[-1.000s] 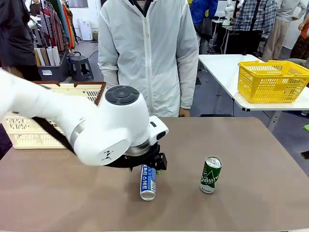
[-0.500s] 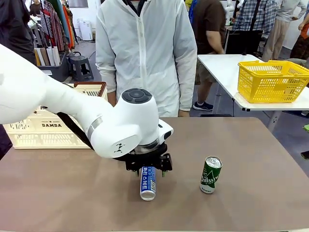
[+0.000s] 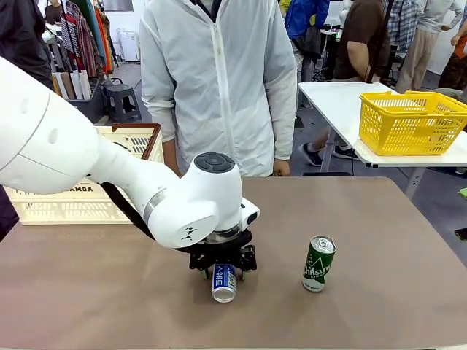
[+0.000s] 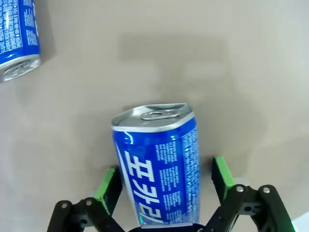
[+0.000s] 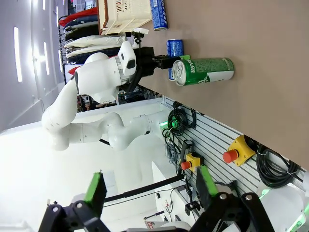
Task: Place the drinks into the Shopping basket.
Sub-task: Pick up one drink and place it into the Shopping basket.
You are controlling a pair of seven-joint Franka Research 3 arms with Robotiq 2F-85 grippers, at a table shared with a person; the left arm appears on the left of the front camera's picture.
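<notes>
Fingers of left arm stand spread astride blue can (right arm's fingers spread too).

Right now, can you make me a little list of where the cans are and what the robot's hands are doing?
left gripper: open around the blue can, not yet squeezing
blue can: lying on the table
right gripper: open, empty
green can: standing, untouched
second blue can: lying nearby
Shopping basket: at the table's far left
</notes>
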